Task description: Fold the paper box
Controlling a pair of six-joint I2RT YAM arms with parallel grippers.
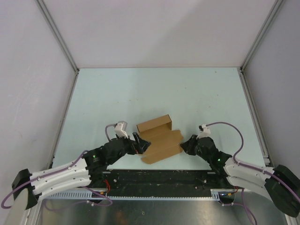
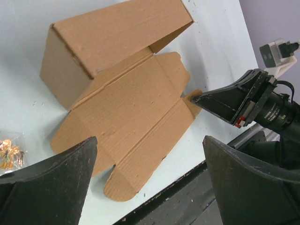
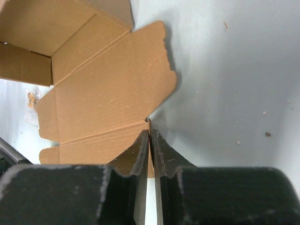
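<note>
The paper box (image 1: 158, 138) is brown cardboard lying near the table's front edge. Its far part is folded up into a sleeve (image 2: 112, 33), and its near panels and rounded tabs (image 2: 126, 117) lie flat. My left gripper (image 1: 139, 143) sits at the box's left side, open wide, with both fingers (image 2: 56, 178) above the near left tab and touching nothing. My right gripper (image 1: 183, 146) is at the box's right edge, shut on a small side tab (image 3: 150, 123) that stands on edge between its fingers. The left wrist view also shows this pinch on the tab (image 2: 193, 100).
A small orange-and-clear scrap (image 2: 8, 153) lies on the table left of the box. A black rail (image 1: 154, 177) runs along the table's near edge just to the near side of both grippers. Metal frame posts (image 1: 61, 40) and white walls bound the sides and back.
</note>
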